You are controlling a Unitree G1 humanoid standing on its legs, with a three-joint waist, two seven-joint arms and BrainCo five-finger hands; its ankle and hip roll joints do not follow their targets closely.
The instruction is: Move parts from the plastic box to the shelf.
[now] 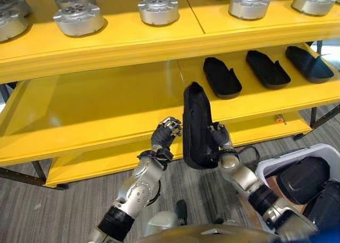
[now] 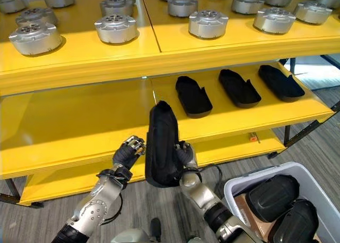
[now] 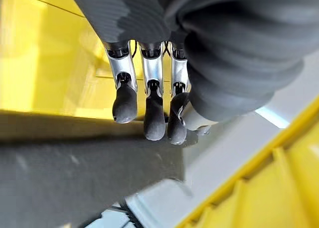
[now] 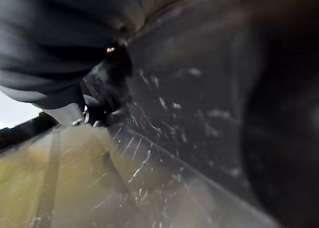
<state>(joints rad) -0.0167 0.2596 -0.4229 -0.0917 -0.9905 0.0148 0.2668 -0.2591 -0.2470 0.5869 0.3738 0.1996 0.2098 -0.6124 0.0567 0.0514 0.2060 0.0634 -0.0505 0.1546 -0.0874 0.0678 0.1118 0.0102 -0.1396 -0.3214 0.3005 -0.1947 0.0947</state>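
A long black shell-shaped part (image 1: 196, 126) stands upright in front of the yellow middle shelf (image 1: 106, 110), its tip just over the shelf's front edge. My right hand (image 1: 220, 137) grips its right side near the lower end, fingers curled round it; the part's dark surface (image 4: 224, 88) looms close in the right wrist view. My left hand (image 1: 162, 137) is just left of the part, fingers (image 3: 154, 113) curled and holding nothing. Three similar black parts (image 1: 221, 77) lie in a row on the shelf's right half. The white plastic box (image 2: 249, 182) at lower right holds more black parts (image 2: 271, 196).
The top shelf (image 1: 133, 38) carries several round silver metal parts (image 1: 158, 10). A lower yellow shelf (image 1: 106, 166) sits near the grey floor. The left half of the middle shelf is bare. A small orange item (image 1: 278, 119) lies by the shelf's front edge.
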